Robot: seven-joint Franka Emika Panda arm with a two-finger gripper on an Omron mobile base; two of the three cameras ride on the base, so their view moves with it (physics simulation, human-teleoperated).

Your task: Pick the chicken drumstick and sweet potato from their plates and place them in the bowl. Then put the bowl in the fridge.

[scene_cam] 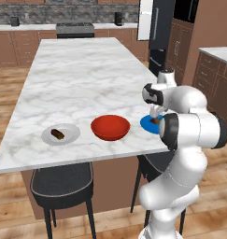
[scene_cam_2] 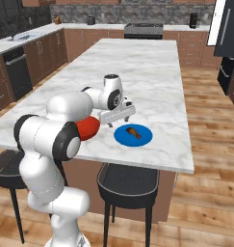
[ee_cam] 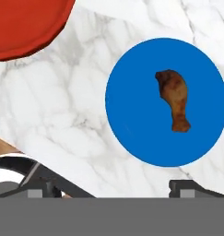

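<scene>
1. Nothing is lying in the red bowl [scene_cam: 110, 127] yet; the sweet potato [scene_cam: 58, 134] is sitting on the grey-white plate [scene_cam: 71, 136], and the fridge [scene_cam: 158, 35] step is waiting.
2. The gripper [ee_cam: 113, 188] is hanging wide open, holding nothing.
3. The chicken drumstick [ee_cam: 174, 98] is lying on the blue plate [ee_cam: 132, 110], ahead of the fingers, toward the right one.
4. In the hand view its long axis is running nearly straight away from the fingers, thin end pointing back toward them.

Kitchen setting. A long white-marble kitchen island [scene_cam: 82, 79] stands on a wooden plank floor [scene_cam_2: 210, 159], with dark stools [scene_cam: 62, 184] tucked under its near edge. Brown cabinets [scene_cam: 12, 46] and a stove [scene_cam: 75, 29] line the far wall beneath a grey stone backsplash [scene_cam_2: 133, 12].
</scene>
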